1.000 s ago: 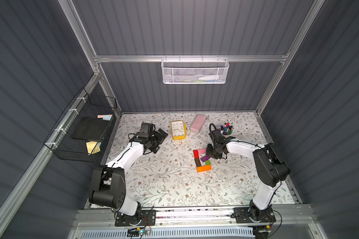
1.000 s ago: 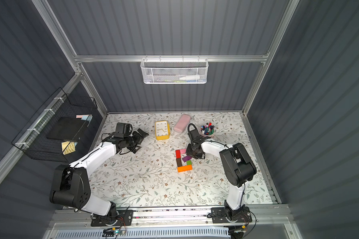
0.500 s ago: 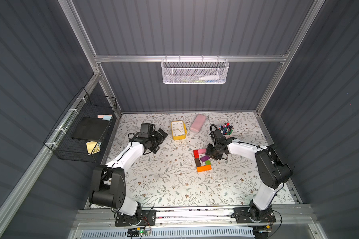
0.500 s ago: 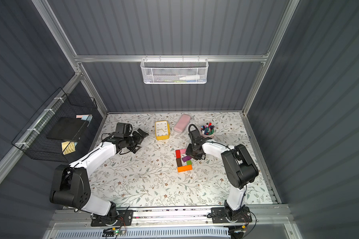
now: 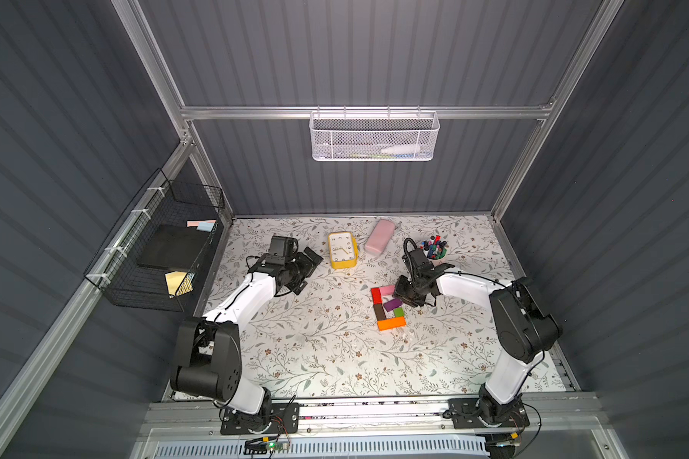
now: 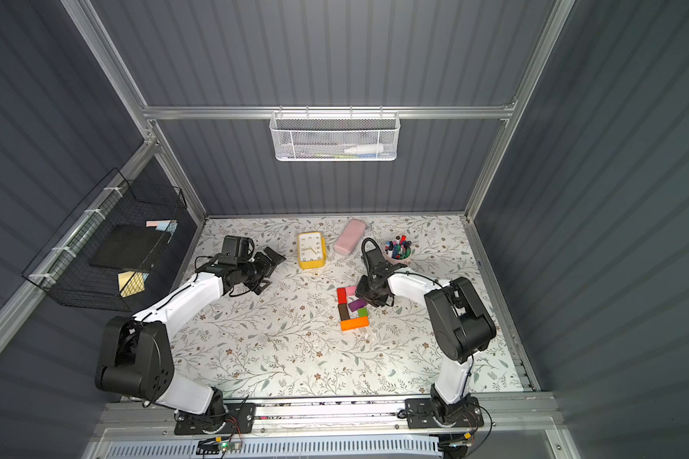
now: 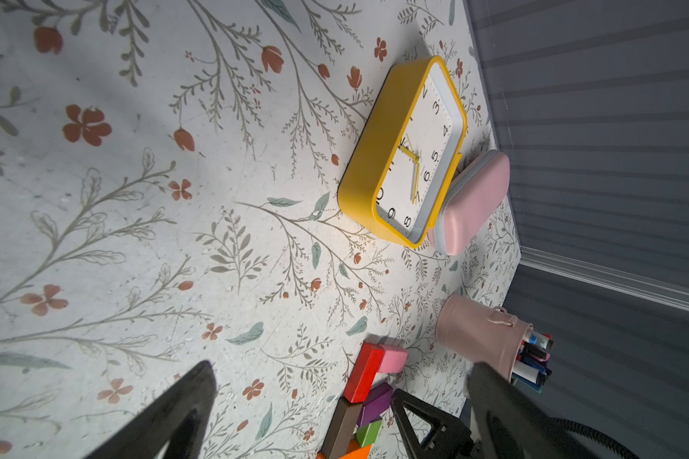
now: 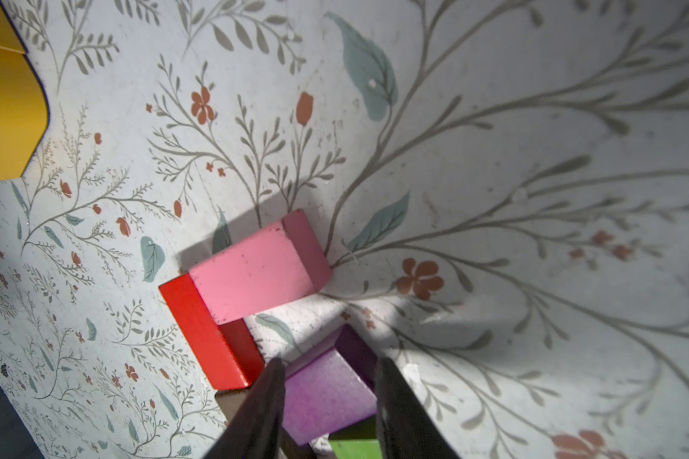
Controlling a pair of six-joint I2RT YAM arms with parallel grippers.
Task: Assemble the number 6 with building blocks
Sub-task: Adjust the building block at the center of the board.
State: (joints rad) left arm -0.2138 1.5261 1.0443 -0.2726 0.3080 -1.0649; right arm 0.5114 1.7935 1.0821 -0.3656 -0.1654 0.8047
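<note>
My right gripper [image 8: 329,361] is clamped on the small purple rectangular block [image 8: 327,401], skewed just beside the red rectangular block [image 8: 203,330] and green cube [image 8: 355,447]; my left gripper [image 5: 306,270] is spread wide, empty, near the yellow square clock [image 5: 342,250].

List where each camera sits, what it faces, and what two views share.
Top views: high overhead, looking down on the table; left arm and right arm show whole.
Left wrist: on the left arm, facing the clock; its open left tool shows.
Right wrist: low over the table; right tool shut on the purple block.
Shared: both wrist views show the pink block and red block.
</note>
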